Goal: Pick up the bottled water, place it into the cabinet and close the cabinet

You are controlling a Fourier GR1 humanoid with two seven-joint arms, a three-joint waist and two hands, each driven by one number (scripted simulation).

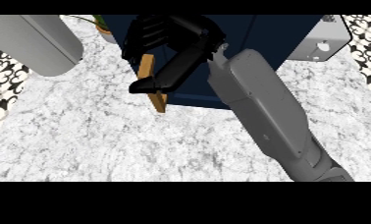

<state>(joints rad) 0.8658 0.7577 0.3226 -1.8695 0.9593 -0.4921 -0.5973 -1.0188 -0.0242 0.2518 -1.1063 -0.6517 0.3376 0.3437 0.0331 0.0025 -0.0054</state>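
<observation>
Cabinet (290, 31): dark blue, at far edge of desk (109, 134), wooden door (160, 102) handle | right robot hand (177, 68): against door; grip cannot be told | bottled water: unseen, perhaps already inside | left robot hand: out of view

Free over the marble counter (94, 139) in front; blocked behind by the navy cabinet (282, 36), its protruding wooden handle (159, 102), and a grey box (322, 46) at right.
</observation>
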